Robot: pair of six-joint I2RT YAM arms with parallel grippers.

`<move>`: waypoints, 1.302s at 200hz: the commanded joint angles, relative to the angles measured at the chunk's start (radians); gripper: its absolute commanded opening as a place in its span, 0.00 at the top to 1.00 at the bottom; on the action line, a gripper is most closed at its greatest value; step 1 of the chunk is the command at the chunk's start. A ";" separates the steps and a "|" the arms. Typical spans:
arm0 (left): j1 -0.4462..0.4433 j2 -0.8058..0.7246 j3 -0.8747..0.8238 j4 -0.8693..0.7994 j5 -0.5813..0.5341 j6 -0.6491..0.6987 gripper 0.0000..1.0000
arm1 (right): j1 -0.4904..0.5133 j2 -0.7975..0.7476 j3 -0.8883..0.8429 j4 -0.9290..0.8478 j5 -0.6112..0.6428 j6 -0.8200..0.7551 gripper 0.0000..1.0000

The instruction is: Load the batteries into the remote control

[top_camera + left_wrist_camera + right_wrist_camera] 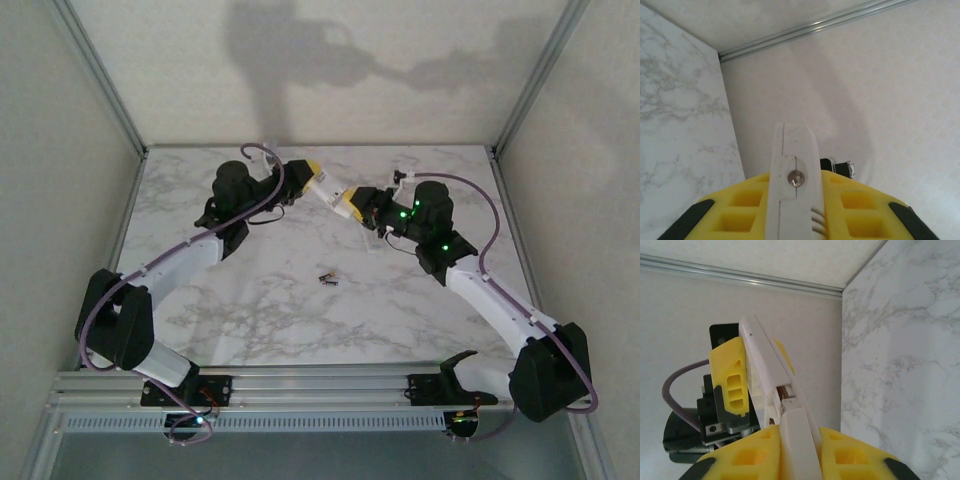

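1. Your left tool is closed on the remote control. In the left wrist view the white body runs up between the tool's yellow pads, clamped on both sides.
2. Your right tool grips the opposite end of the remote control, so the two tools face each other with the remote bridging them above the desk.
3. In the right wrist view, a white end piece sits pinched between that tool's yellow pads. A step shows where it meets the rest of the remote, but you cannot tell whether it is a loose cover or part of the body.
4. Just beyond that step, the remote's compartment shows open, with a coppery contact visible inside. The body slants up and away to one yellow finger of the left tool, which lies against its side.
5. The batteries lie on the desk well apart from the remote control, on the side nearer the arm bases. The two cells sit close together; they are too small to tell whether they touch.
6. Neither tool is near the batteries; both are at the remote control.
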 commanded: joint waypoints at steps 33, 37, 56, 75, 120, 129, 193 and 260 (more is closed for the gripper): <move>0.148 -0.146 -0.079 0.011 -0.138 0.083 1.00 | -0.090 -0.125 -0.076 -0.289 0.049 -0.198 1.00; 0.151 -0.152 -0.084 -0.004 -0.144 0.097 1.00 | -0.096 -0.131 -0.083 -0.304 0.059 -0.217 1.00; 0.152 -0.167 -0.102 -0.086 -0.161 0.160 1.00 | -0.115 -0.135 -0.142 -0.333 0.094 -0.291 1.00; 0.142 -0.170 -0.152 -0.152 -0.184 0.221 1.00 | -0.130 -0.076 -0.221 -0.274 0.104 -0.359 1.00; 0.078 -0.144 -0.286 -0.265 -0.318 0.342 1.00 | -0.125 0.062 -0.323 -0.220 0.210 -0.558 1.00; 0.072 -0.138 -0.334 -0.223 -0.322 0.320 1.00 | -0.126 0.086 -0.350 -0.193 0.210 -0.559 0.99; 0.060 -0.230 -0.678 0.004 -0.593 0.183 1.00 | -0.125 0.062 -0.444 -0.235 0.317 -0.494 0.62; -0.060 -0.294 -0.849 0.107 -0.832 0.036 0.91 | -0.116 -0.211 -0.389 -0.510 0.406 -0.437 0.37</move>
